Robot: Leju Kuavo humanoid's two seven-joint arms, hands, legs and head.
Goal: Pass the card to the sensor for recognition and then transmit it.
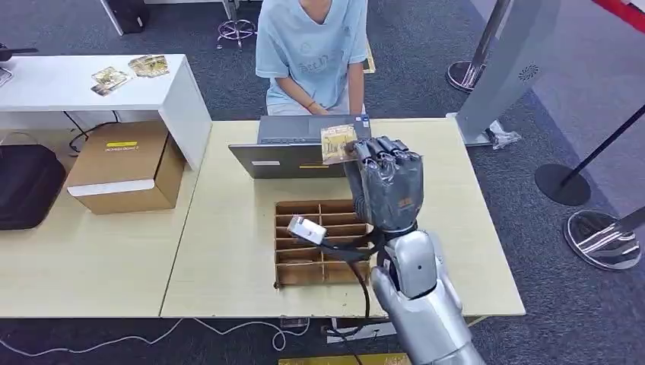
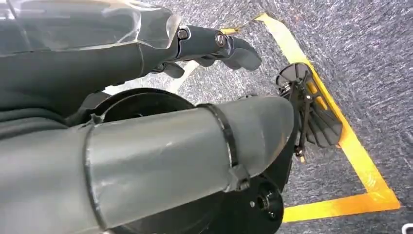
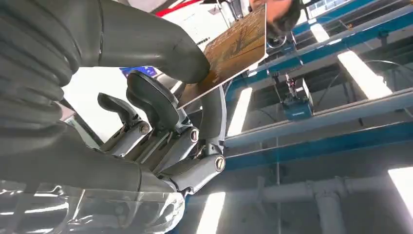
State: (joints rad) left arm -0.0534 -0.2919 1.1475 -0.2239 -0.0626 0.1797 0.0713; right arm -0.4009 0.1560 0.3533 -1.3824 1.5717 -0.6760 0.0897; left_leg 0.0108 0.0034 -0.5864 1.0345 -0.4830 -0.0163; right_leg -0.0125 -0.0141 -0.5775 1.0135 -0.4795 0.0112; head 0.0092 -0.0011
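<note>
My right hand (image 1: 386, 182) is raised over the light wooden table (image 1: 228, 258), just in front of the laptop (image 1: 293, 148). It pinches a brown patterned card (image 1: 338, 143) by one edge, with the card standing above the laptop's lid. In the right wrist view the thumb and fingers (image 3: 160, 112) clamp the card (image 3: 234, 48). A small grey sensor (image 1: 306, 229) with a black cable hangs from my right arm above a cardboard divider tray (image 1: 293, 274) below the hand. My left hand (image 2: 214, 44) hangs over the carpet and holds nothing, its fingers apart from the thumb.
A person (image 1: 312, 46) in a light blue shirt sits behind the laptop. At the left are a white table (image 1: 46, 84) with loose cards (image 1: 129, 70), a cardboard box (image 1: 125, 167) and a black bag (image 1: 27, 186). Stanchion bases (image 1: 563, 185) and a grey kiosk (image 1: 506, 68) stand on the right.
</note>
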